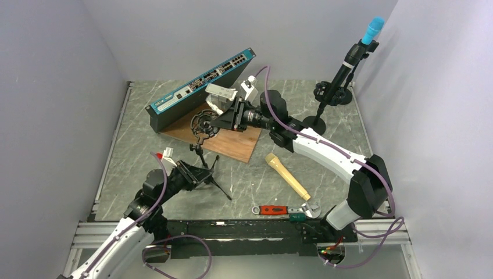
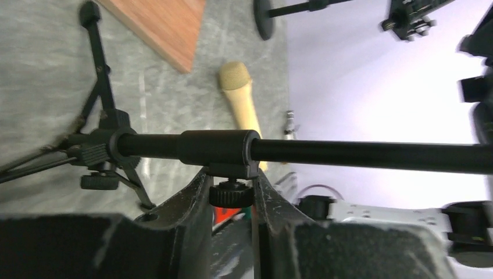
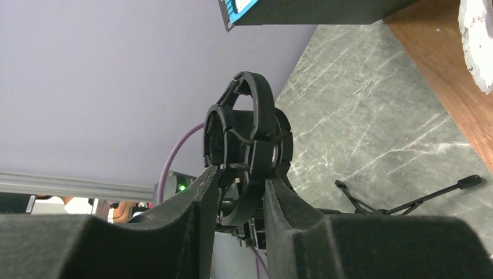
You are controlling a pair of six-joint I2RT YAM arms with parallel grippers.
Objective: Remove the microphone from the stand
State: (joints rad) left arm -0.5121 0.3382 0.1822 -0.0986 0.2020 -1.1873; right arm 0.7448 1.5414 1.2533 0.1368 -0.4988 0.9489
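- I read the left gripper (image 2: 231,174) as clamped on the tripod stand (image 2: 360,156) at its pole collar, with the thumbscrew between the fingers.
- Right gripper (image 3: 239,176) pinches the black shock mount (image 3: 264,116) on top of that stand.
- Gold microphone (image 1: 288,176) lies flat on the table (image 1: 343,125), right of the tripod.
- Far right: blue-capped microphone (image 1: 356,51) sits tilted in a round-base stand (image 1: 318,113).
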